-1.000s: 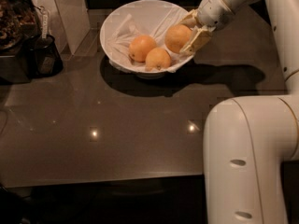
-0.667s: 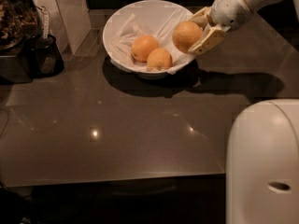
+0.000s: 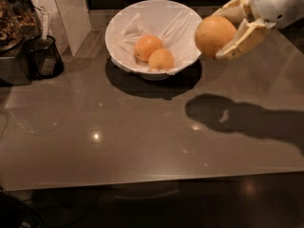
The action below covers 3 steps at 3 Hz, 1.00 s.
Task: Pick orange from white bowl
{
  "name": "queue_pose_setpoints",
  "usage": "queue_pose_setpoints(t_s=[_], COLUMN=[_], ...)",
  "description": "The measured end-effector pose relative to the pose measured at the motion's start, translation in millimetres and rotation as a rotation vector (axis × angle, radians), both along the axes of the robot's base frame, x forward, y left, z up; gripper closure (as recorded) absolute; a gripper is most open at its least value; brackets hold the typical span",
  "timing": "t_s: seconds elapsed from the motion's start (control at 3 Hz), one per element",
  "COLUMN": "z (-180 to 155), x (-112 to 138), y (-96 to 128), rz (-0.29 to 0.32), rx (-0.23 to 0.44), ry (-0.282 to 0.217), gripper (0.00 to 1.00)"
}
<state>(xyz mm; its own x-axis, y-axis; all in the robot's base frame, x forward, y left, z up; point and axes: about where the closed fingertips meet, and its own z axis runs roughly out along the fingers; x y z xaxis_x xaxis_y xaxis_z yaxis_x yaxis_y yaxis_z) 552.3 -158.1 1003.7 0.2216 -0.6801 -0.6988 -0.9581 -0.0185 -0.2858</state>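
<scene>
Gripping the orange (image 3: 214,35) between both fingers (image 3: 240,39), the gripper (image 3: 218,36) hung at the white bowl's (image 3: 118,23) right edge. The fruit sat out at the fingertips, bulging left toward the rim and seemingly clear of it; two other oranges (image 3: 148,47) lay farther left, inside.

No text, label, brand, number or sign could be read on anything in the view. The small dark cylindrical container (image 3: 43,56) at the left edge bore a pale patch on its side, too small and dim to tell whether it held writing. The cream-coloured two-finger gripper (image 3: 219,35) was at the upper right, just beside the right rim of the wide, glossy white bowl (image 3: 108,37). It was clamped around a round, smooth-skinned orange (image 3: 213,32), and both the gripper's shell and the fruit's skin looked plain.
</scene>
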Motion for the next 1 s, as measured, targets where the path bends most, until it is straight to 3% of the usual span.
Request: queue_pose_setpoints(t_s=[0.33,0.67,1.0], z=[-0.9,-26.0,-26.0], x=[-43.8,-53.4,-53.3], y=[0.1,3.3,3.4], rz=[-0.033,-0.03,-0.03], rx=[0.019,0.013,0.013], ry=[0.0,0.061,0.061], gripper=[1.0,1.0,1.0])
